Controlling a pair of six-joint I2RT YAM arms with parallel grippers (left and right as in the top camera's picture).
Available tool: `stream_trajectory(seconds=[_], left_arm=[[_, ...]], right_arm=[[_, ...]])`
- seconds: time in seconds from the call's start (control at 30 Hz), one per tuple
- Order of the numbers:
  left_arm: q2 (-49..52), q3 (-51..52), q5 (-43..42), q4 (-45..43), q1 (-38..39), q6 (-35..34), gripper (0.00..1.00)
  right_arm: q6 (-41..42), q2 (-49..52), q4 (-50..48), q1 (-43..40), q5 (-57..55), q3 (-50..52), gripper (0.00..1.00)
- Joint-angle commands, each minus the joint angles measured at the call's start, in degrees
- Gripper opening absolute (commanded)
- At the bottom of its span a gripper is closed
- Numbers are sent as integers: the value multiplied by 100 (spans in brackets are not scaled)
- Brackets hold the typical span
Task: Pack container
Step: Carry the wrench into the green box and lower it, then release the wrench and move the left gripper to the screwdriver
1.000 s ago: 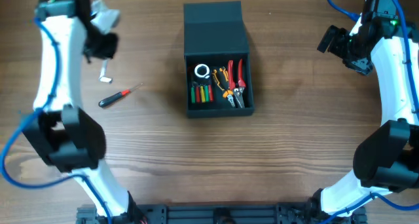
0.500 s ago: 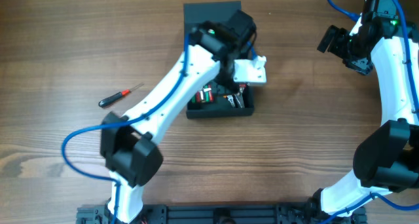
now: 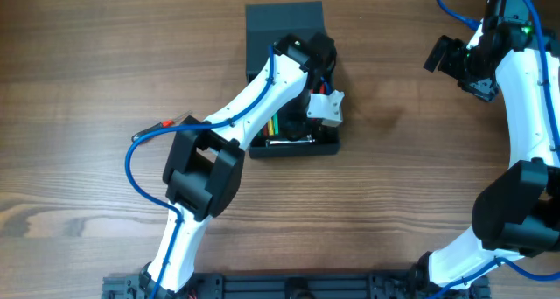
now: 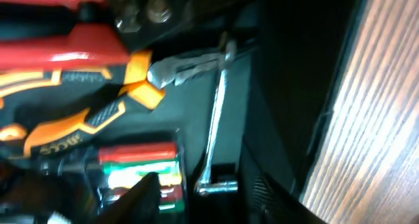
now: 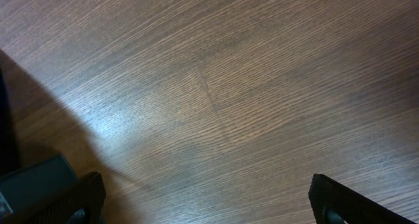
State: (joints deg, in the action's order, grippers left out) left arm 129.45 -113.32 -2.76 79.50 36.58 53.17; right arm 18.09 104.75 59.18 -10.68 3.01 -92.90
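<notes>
The dark container stands open at the table's middle, its flap lid folded back. My left gripper reaches down inside it. In the left wrist view the container's wall encloses red and orange pliers, a green-and-red bit set and a silver wrench. My left gripper is open, with the wrench's head lying between its fingers. My right gripper is open and empty over bare wood at the far right.
A red-handled screwdriver lies on the table left of the container, partly crossed by my left arm's blue cable. My left arm spans from the front left up over the box.
My left arm has swung from the table's far left over to the container and lowered into it. The small silver tool beside the screwdriver has gone from the table. The right arm has not moved.
</notes>
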Motion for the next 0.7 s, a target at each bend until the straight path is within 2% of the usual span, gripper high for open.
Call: stream_trajectory(seconds=[0.0,0.13,0.2,0.27,0.3,0.37,0.43,0.47,0.5,0.57,0.6,0.67], left_arm=[[-297,-170,1038,11,-24,-933,56],[-1145,-339,1034,11,-168,-1624,71],[-1698,-339,1036,50,-378,-1644,78],[-2264,-339,979,-4,-837,-1950,88],[-2498,-337,649,-15,-1193,-2159,91],[-2699,-337,-293,175,-1969,-2444,90],[-2647,-258,-822,509,-2911,-2817,75],[-2518,-81,-811,621,-3512,-2962,69],[-2437,83,-813,555,-3812,-2966,68],[-2247,538,-809,166,-4301,-3053,67],[-2057,933,-811,-199,-4562,-3578,66],[-1836,1357,-809,-393,-4706,-3759,66]], right_arm=[[-4,68,-20,11,50,63,99],[-4,68,-15,11,52,63,100],[-2,68,-13,11,52,63,100],[0,68,-15,11,52,63,100],[-4,68,-13,11,52,63,100],[-4,68,-13,11,52,63,100],[2,68,-20,11,52,63,100],[9,68,-42,11,52,63,100],[9,68,-61,11,52,63,100],[9,68,-133,11,52,63,100],[11,68,-157,11,55,63,100],[11,68,-162,11,52,63,100]])
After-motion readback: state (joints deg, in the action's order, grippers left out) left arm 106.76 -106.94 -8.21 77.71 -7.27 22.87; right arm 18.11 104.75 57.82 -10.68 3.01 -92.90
